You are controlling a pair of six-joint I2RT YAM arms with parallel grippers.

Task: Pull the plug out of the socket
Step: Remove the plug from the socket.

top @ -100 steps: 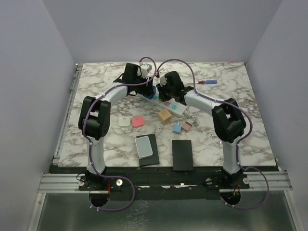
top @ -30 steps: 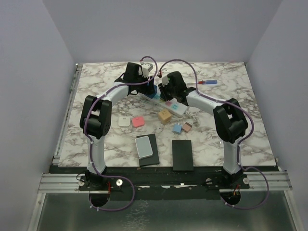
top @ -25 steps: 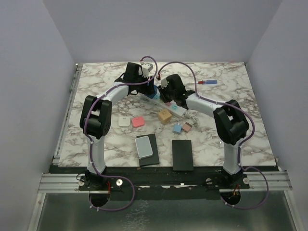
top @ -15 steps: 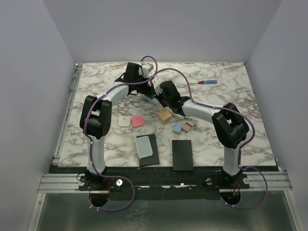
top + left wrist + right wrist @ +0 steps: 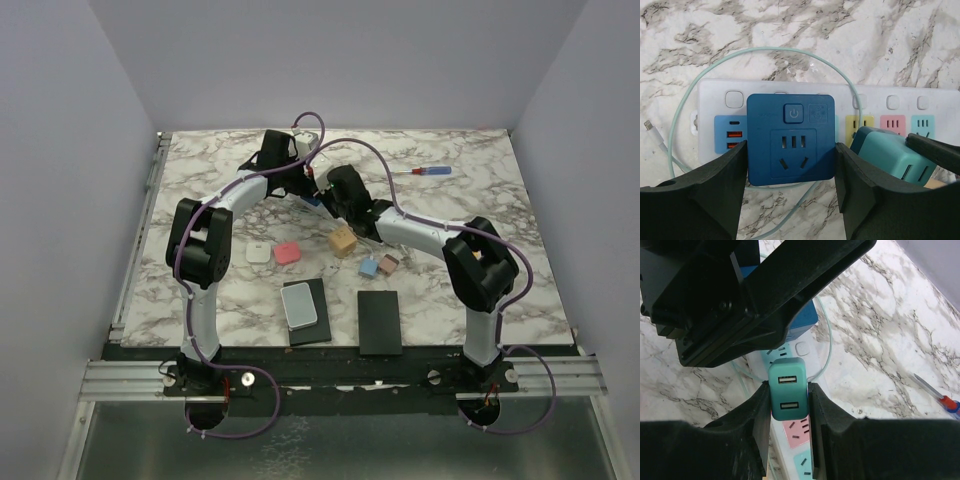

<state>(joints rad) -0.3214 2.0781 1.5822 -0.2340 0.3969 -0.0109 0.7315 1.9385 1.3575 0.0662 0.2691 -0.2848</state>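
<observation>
Marble table [image 5: 480, 180]; white power strip [image 5: 710, 95] lies flat at the far middle, between both wrists. It's hard plastic and light, and will likely slide or lift unless pinned. Left gripper [image 5: 790, 150] is clamped on the blue adapter [image 5: 790, 165] plugged in by the USB end, probably bracing the strip. Right gripper [image 5: 788, 400] is closed on the teal plug [image 5: 788, 410] just beside it, tilted, prongs hidden. The plug is small, stiff and smooth, so pinch its flat sides and pull straight off. Thin green cable [image 5: 685, 100] loops around.
</observation>
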